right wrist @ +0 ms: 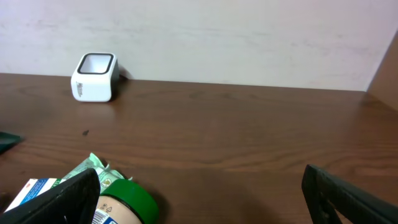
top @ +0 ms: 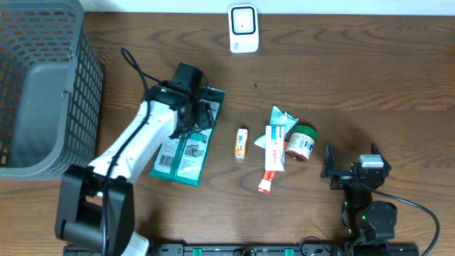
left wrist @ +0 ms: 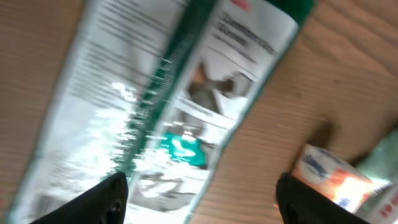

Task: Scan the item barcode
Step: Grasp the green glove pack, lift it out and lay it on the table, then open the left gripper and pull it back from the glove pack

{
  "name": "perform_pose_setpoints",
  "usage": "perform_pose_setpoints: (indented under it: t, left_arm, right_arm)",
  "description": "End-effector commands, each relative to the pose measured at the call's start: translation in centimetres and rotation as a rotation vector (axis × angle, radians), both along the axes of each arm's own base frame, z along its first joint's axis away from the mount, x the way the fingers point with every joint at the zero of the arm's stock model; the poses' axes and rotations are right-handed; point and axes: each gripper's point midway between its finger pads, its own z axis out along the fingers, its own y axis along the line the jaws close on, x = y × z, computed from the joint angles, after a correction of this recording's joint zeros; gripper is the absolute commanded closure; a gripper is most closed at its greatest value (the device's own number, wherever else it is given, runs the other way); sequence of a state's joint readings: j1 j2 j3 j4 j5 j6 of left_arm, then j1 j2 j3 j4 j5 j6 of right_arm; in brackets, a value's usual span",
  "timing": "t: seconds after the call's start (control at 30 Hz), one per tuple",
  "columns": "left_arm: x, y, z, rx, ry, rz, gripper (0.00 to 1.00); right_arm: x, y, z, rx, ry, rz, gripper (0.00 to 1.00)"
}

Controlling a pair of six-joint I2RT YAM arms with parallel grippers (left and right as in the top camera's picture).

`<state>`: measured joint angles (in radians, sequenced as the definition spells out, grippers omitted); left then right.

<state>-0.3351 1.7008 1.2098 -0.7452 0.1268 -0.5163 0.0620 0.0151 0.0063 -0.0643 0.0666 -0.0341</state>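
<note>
Left end effector [top: 200, 112] is released: fingers [left wrist: 112, 196] spread wide, hovering right over the upper end of the flat green-and-white plastic packet [top: 181, 153], nothing clamped. The packet lies flat on the brown wooden worktop [top: 355, 71], directly under the end effector and running back toward the arm base, printed side up, glossy glare along the middle seam. Whether the fingertips touch the film can't be told from the wrist view. The grey plastic mesh basket [top: 85, 92] sits well to the left of the left end effector at the worktop edge; the part of its inside in view shows bare grey floor and mesh walls. The white boxy barcode scanner [top: 242, 28] stands beyond the left end effector, a bit to its right, near the far edge, well apart from the packet. To the right of the left end effector is the small orange-and-white carton [top: 242, 143], lying flat. Right end effector [top: 352, 160] is released too, fingers at full spread, grasping nothing, raised near the front edge. Just to its left is a cluster: the round jar with green lid [top: 301, 144] on its side, lid on, contents hidden; touching it, the long red-and-white tube box [top: 273, 155]; beyond these, the crumpled green-and-white pouch [top: 282, 117], partly under the box's top end.
</note>
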Motion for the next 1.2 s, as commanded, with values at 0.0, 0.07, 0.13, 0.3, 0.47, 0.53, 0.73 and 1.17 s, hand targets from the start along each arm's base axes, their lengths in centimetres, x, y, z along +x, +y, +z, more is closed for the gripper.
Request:
perform_pose_setpoints:
  t: [0.0, 0.07, 0.13, 0.3, 0.47, 0.53, 0.73, 1.17]
  left_arm:
    - [0.9, 5.7, 0.2, 0.241, -0.042, 0.074, 0.25]
    - [0.9, 7.5, -0.4, 0.298, -0.036, 0.107, 0.29]
    - [0.7, 8.8, -1.2, 0.333, -0.016, 0.130, 0.31]
    - [0.3, 10.4, -3.7, 0.362, 0.062, 0.147, 0.32]
    - [-0.1, 10.7, -6.7, 0.384, 0.140, 0.133, 0.32]
    - [-0.6, 10.3, -7.5, 0.367, 0.174, 0.098, 0.32]
    - [-1.5, 7.0, -8.2, 0.181, 0.232, 0.024, 0.32]
    - [-4.0, 4.8, -8.0, 0.055, 0.344, 0.015, 0.32]
  right_arm:
    - [0.0, 0.1, -0.1, -0.005, 0.003, 0.003, 0.01]
    - [0.0, 0.1, -0.1, -0.005, 0.003, 0.003, 0.01]
    - [0.0, 0.1, -0.1, -0.005, 0.003, 0.003, 0.01]
    - [0.0, 0.1, -0.1, -0.005, 0.003, 0.003, 0.01]
    - [0.0, 0.1, -0.1, -0.005, 0.003, 0.003, 0.01]
    - [0.0, 0.1, -0.1, -0.005, 0.003, 0.003, 0.01]
    - [0.0, 0.1, -0.1, -0.005, 0.003, 0.003, 0.01]
    - [0.0, 0.1, -0.1, -0.005, 0.003, 0.003, 0.01]
